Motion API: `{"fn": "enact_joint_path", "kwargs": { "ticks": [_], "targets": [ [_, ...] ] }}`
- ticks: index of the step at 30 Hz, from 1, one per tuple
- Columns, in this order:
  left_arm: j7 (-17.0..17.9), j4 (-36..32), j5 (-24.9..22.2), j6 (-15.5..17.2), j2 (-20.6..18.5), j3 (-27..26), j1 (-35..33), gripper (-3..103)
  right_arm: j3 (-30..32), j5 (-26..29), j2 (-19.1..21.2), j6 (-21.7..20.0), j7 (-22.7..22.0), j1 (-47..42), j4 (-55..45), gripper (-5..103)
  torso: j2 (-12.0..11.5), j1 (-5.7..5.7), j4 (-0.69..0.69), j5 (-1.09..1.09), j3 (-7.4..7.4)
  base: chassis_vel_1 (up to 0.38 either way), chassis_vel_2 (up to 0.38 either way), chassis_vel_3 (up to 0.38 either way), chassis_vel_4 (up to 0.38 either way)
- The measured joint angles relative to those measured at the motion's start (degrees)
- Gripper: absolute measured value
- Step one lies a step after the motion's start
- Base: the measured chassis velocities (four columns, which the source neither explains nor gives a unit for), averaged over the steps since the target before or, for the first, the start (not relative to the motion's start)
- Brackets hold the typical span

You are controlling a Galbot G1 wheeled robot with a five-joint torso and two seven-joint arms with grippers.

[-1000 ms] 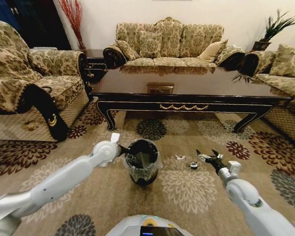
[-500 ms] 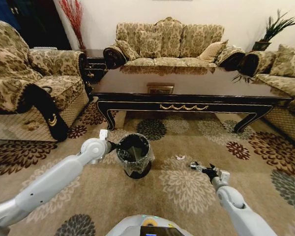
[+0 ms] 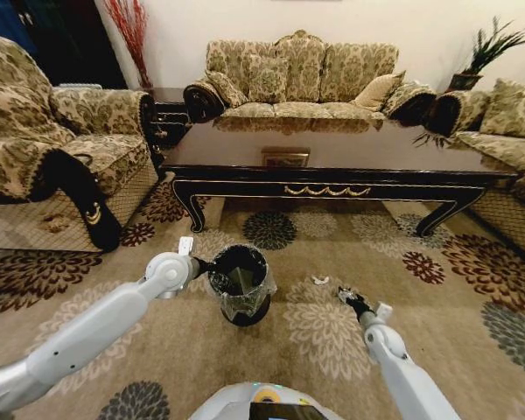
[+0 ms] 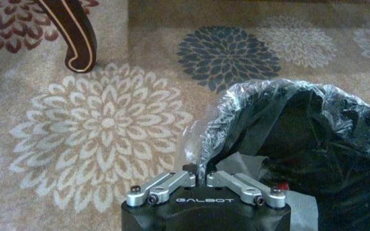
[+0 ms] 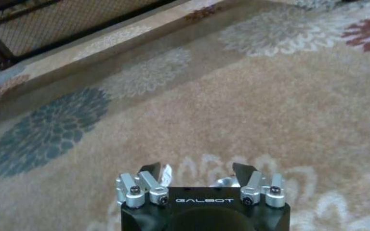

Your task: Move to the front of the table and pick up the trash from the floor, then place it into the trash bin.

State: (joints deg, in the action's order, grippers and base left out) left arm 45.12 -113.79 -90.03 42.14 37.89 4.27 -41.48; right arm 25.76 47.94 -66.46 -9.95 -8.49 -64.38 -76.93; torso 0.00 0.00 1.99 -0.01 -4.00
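The black trash bin (image 3: 239, 287) with its clear bag stands on the carpet in front of the dark table (image 3: 332, 150). My left gripper (image 3: 203, 266) is shut on the bin's near-left rim; the left wrist view shows the left gripper (image 4: 198, 176) pinching the bag at the trash bin (image 4: 313, 144). My right gripper (image 3: 350, 300) is down at the carpet on a small piece of trash (image 3: 343, 294). In the right wrist view the right gripper (image 5: 199, 171) is open, with a small pale bit of trash (image 5: 222, 182) low between its fingers. A whitish scrap (image 3: 320, 280) lies a little farther off.
Patterned sofas stand on the left (image 3: 44, 149), behind the table (image 3: 302, 79) and on the right (image 3: 507, 140). A curved table leg (image 4: 77, 36) is near the bin. A sofa base (image 5: 50, 29) borders the carpet ahead of the right gripper.
The right gripper has come down and in towards the trash on the carpet. The left arm has shifted the bin a little to the left while holding it.
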Motion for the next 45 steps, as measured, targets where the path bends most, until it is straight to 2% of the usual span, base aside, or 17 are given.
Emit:
{"fn": "enact_joint_path", "kwargs": {
  "ticks": [3,5,7,9,10,14,17,19,22,25,27,30,31,34,36,37,45],
  "targets": [
    [0.0,-0.2,-0.1,0.0,0.0,0.0,0.0,3,0.0,-0.3,-1.6,0.6,0.1,0.5,1.6,64,0.0,0.0,-0.02,0.0,0.0,0.0,0.0,0.0,0.0],
    [0.0,-0.3,-0.2,0.0,0.0,0.0,0.0,3,0.3,-0.5,-2.2,1.0,0.1,0.6,2.3,66,0.0,0.0,-0.02,0.01,0.0,0.0,0.0,0.0,0.0],
    [-0.2,-0.4,-0.5,0.0,-0.1,-0.1,0.1,3,1.2,-0.6,-3.1,1.6,0.1,1.0,4.0,74,0.0,0.0,-0.01,0.0,0.0,0.0,0.0,0.0,0.0],
    [-0.2,-0.5,-0.7,0.0,-0.4,0.0,0.3,3,1.6,-0.5,-3.3,1.7,0.1,1.2,4.7,74,0.0,0.0,-0.01,-0.01,0.0,0.0,0.0,0.0,0.0],
    [-0.3,-0.5,-0.8,0.0,-0.7,0.4,0.8,3,1.9,-0.3,-3.5,1.7,0.0,1.3,5.4,78,0.0,0.0,-0.02,0.0,0.0,0.0,0.0,0.0,0.0],
    [-0.9,-0.3,-0.9,0.0,-1.3,1.0,1.7,3,2.4,0.2,-4.1,1.7,0.0,2.0,7.0,80,0.0,0.0,-0.02,0.0,0.01,0.0,0.0,0.0,0.0],
    [-1.0,-0.1,-1.0,0.0,-1.3,1.1,1.9,3,2.6,0.5,-4.4,1.7,-0.2,2.6,7.8,79,0.0,0.0,-0.01,0.0,0.01,0.0,0.0,0.0,0.0],
    [-1.0,-0.1,-1.0,0.0,-1.3,1.1,1.8,3,2.7,0.8,-4.5,1.7,-0.2,3.0,8.7,71,0.0,0.0,-0.02,0.01,0.01,0.0,0.0,0.0,0.0],
    [-1.0,-0.1,-0.9,0.0,-1.3,1.0,1.6,3,2.7,1.3,-4.5,1.6,-0.4,3.2,9.2,66,0.0,0.0,-0.02,0.0,0.01,0.0,0.0,0.0,0.0],
    [-1.1,0.1,-0.9,0.0,-1.4,0.9,1.6,3,2.7,1.6,-4.4,1.5,-0.4,3.1,9.4,50,0.0,0.0,-0.02,0.0,0.01,0.0,0.0,0.0,0.0],
    [-1.1,0.1,-0.9,0.0,-1.4,0.8,1.7,3,2.7,1.6,-4.4,1.5,-0.5,3.1,9.4,50,0.0,0.0,-0.02,0.0,0.01,0.0,0.0,0.0,0.0],
    [-1.1,0.1,-0.9,0.0,-1.3,0.8,1.8,3,2.5,1.6,-4.4,1.4,-0.6,3.2,9.6,34,0.0,0.0,-0.02,0.0,0.01,0.0,0.0,0.0,0.0],
    [-1.1,0.1,-0.9,0.0,-1.3,0.8,1.8,3,2.5,1.6,-4.4,1.4,-0.6,3.2,9.6,34,0.0,0.0,-0.02,0.0,0.01,0.0,0.0,0.0,0.0],
    [-1.1,0.0,-0.9,0.0,-1.4,0.5,1.7,3,2.3,1.6,-4.4,1.2,-0.7,3.6,10.0,18,0.0,0.0,-0.02,0.0,0.01,0.0,0.0,0.0,0.0],
    [-1.1,-0.1,-0.9,0.0,-1.5,0.4,1.7,3,2.3,1.6,-4.4,1.2,-0.7,3.6,10.1,18,0.0,0.0,-0.02,0.0,0.0,0.0,0.0,0.0,0.0],
    [-1.1,-0.1,-0.9,0.0,-1.7,0.3,1.6,3,2.2,1.6,-4.4,1.2,-0.7,3.7,10.3,11,0.0,0.0,-0.02,0.01,0.01,0.0,0.0,0.0,0.0],
    [-1.1,-0.4,-0.9,0.0,-1.9,0.0,1.5,3,2.3,1.7,-4.0,1.0,-0.8,3.3,9.9,10,0.0,0.0,-0.01,0.01,0.01,0.0,0.0,0.0,0.0]
  ]
}}
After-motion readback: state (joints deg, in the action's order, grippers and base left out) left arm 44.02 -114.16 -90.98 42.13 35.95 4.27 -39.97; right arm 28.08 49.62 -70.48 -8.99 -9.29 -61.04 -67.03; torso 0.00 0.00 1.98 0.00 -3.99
